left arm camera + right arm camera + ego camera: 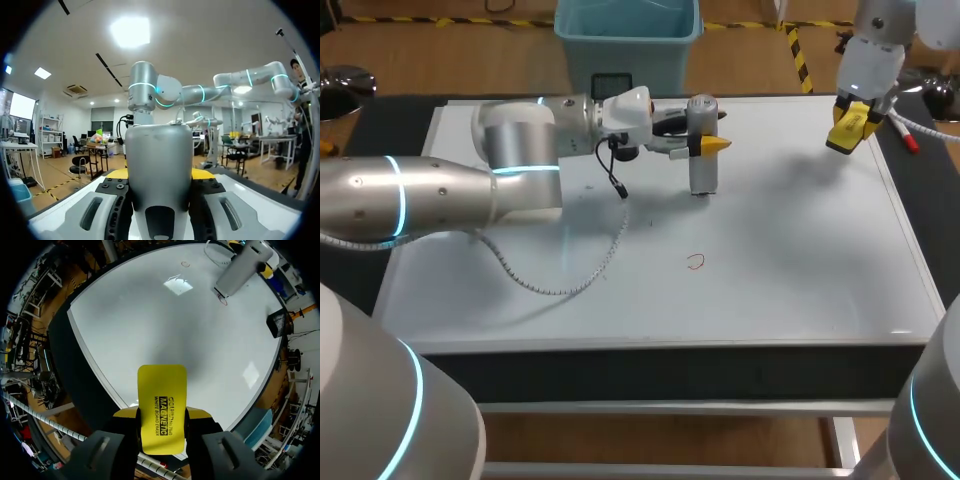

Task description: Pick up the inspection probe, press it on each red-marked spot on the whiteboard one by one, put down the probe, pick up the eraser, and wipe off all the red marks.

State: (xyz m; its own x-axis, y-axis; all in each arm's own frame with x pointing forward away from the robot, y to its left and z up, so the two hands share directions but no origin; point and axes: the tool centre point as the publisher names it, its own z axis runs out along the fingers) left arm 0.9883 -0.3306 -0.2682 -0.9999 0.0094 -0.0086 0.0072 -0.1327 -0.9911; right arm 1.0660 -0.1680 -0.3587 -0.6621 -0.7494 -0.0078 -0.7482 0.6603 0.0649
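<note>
The left end effector [705,147] is closed on the silver cylindrical inspection probe [703,175], one yellow-tipped finger on either side of its body. The probe is held upright with its lower end a little above the flat white whiteboard [770,270] covering the tabletop, towards the far edge. A small red scribbled mark [695,262] lies nearer the front, well apart from the probe. Another red mark [221,301] sits just at the probe's foot. Over the far right corner, the right end effector [848,128] grips the yellow rectangular eraser [161,405], raised off the whiteboard.
</note>
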